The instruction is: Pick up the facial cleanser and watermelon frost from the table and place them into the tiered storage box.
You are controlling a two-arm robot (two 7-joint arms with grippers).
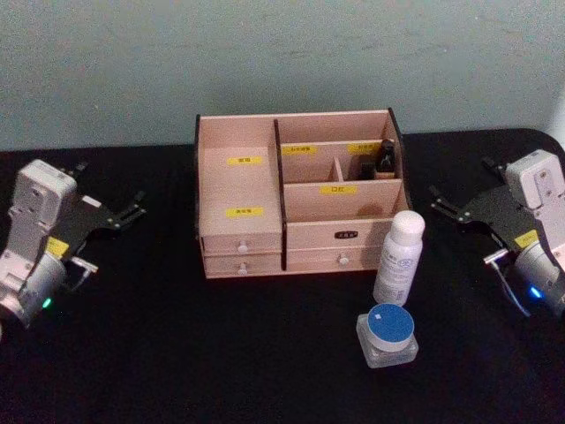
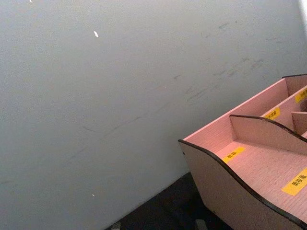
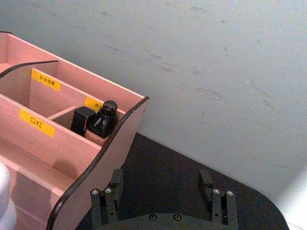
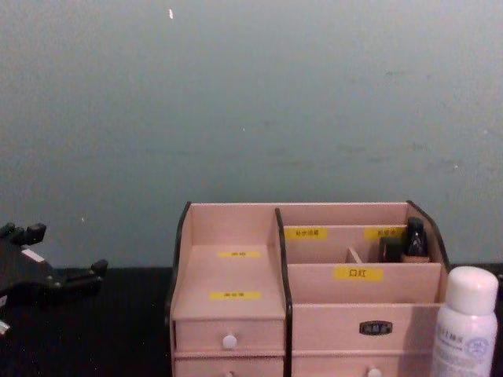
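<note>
One tiered storage box (image 1: 238, 190) stands at the centre of the head view on the black table (image 1: 132, 353). Its long side runs left to right across the frame, its open compartments face up and its drawers face the lower edge. It carries five yellow labels and three white knobs, and two dark items (image 3: 96, 120) stand together in its upper-right compartment.

Two loose containers sit right of centre. One white bottle (image 1: 399, 256) stands upright with its long axis vertical and its cap up, just before the box's lower-right corner; whether it touches the box cannot be told. One squat clear jar with a blue lid (image 1: 387, 334) sits just below the bottle in the frame, lid up, close to it. The labels do not show which one is the cleanser and which the watermelon frost.

There are two grippers, one at each side edge of the head view, well apart from the box. The left gripper (image 1: 134, 208) points toward the box with its fingers spread and empty. The right gripper (image 1: 439, 201) points inward from the right edge, its fingers wide apart in the right wrist view, holding nothing.
</note>
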